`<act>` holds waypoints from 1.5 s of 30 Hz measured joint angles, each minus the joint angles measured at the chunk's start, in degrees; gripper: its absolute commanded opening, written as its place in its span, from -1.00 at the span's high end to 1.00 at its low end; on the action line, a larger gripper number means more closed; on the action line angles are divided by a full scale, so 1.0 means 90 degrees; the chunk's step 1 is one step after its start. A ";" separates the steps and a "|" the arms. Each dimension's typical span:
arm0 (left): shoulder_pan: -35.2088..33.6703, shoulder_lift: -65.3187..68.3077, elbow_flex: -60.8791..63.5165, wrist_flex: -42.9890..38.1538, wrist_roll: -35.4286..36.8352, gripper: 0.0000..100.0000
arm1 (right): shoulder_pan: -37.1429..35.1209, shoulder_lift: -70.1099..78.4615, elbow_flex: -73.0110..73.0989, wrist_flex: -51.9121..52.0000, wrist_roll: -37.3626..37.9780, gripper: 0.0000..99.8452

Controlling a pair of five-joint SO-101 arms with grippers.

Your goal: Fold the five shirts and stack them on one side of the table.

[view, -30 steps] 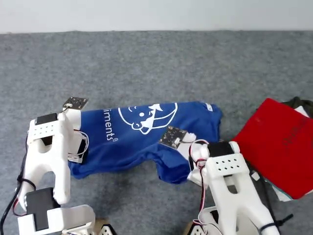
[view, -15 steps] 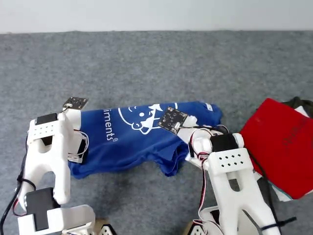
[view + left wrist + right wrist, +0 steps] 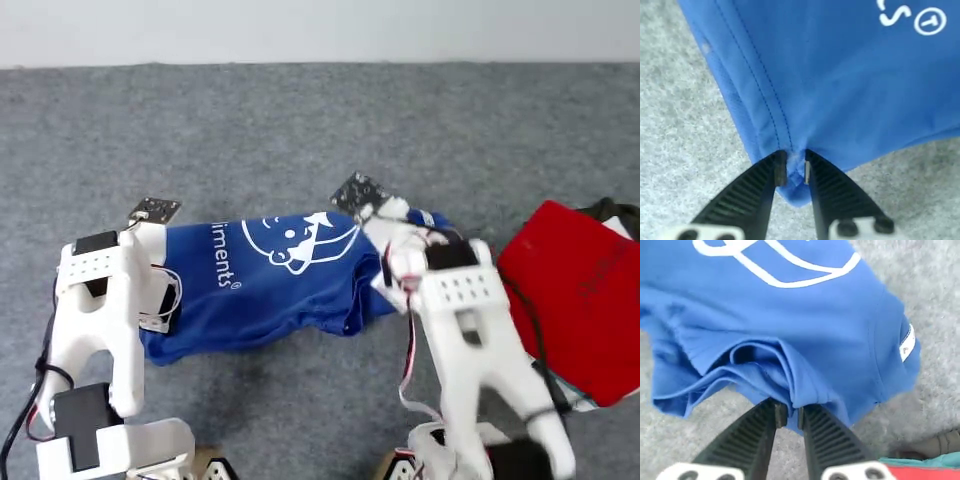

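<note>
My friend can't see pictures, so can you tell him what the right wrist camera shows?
The right hand pinches a bunched fold of a blue shirt with white print, over a grey table. A bit of red cloth peeks in at the edge.

Grey tbl [image 3: 300, 120]: blue shirt [image 3: 270, 290], folded stack [image 3: 570, 290]
</note>
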 measured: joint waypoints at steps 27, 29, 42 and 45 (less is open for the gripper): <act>0.0000 0.0000 0.0000 0.0000 0.0000 0.85 | 0.0420 0.3604 -0.1905 -0.0352 -0.0068 0.93; 0.0000 0.0000 0.0000 0.0000 0.0000 0.85 | 0.0430 0.3692 -0.1934 -0.0352 -0.0117 0.80; 0.0000 0.0000 0.0000 0.0000 0.0000 0.85 | 0.0440 0.3800 -0.3927 0.1407 -0.1045 0.46; 0.0000 0.0000 0.0000 0.0000 0.0000 0.85 | 0.0440 0.3800 -0.4571 0.2208 -0.1045 0.46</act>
